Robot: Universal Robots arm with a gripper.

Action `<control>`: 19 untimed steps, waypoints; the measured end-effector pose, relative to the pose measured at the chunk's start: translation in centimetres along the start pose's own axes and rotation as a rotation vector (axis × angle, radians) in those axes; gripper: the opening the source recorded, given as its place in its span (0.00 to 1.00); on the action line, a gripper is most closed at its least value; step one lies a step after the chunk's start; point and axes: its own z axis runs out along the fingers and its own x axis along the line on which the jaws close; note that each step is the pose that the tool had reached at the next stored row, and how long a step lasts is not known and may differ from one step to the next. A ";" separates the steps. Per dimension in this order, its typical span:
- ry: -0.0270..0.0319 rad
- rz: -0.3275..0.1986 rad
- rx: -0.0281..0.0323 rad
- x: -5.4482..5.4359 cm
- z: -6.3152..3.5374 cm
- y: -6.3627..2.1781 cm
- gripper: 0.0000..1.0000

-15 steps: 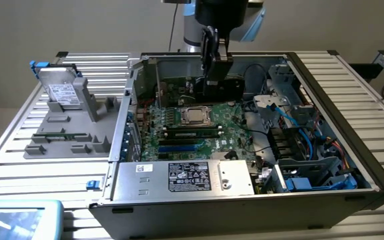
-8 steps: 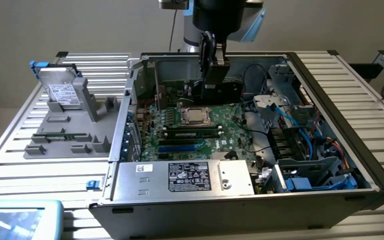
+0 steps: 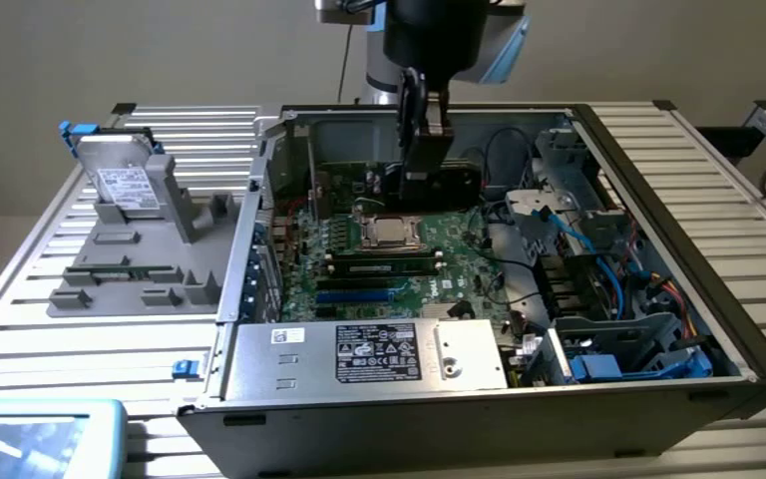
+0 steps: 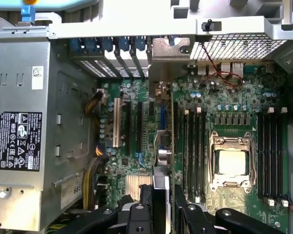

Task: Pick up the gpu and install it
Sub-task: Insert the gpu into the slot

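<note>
My gripper (image 3: 425, 118) hangs over the open computer case (image 3: 649, 200) and is shut on the gpu (image 3: 438, 180). I hold the card upright, its black face showing, well above the green motherboard (image 3: 410, 254). In the wrist view the gpu (image 4: 162, 163) is edge-on between the black fingers (image 4: 139, 217), with the gripper (image 4: 161, 212) clamped on it. Its metal end bracket (image 4: 170, 52) points toward the case's rear slot wall, and the card hangs parallel to the expansion slots (image 4: 136, 122).
The power supply (image 3: 370, 354) fills the case's near corner. Blue cables and drive bays (image 3: 622, 329) crowd the exterior view's right. A silver hard drive (image 3: 124, 185) leans on a grey fixture (image 3: 144, 269) left of the case. Memory sticks (image 3: 383, 261) sit by the socket.
</note>
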 end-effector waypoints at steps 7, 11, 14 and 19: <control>-0.0007 0.011 -0.0011 -0.1 0.16 0.00 0.28; -0.0004 0.011 -0.0010 -0.5 0.15 0.02 0.28; 0.0006 0.011 -0.0005 -0.9 0.25 0.17 0.28; 0.0048 0.012 0.0001 -1.4 0.81 0.92 0.28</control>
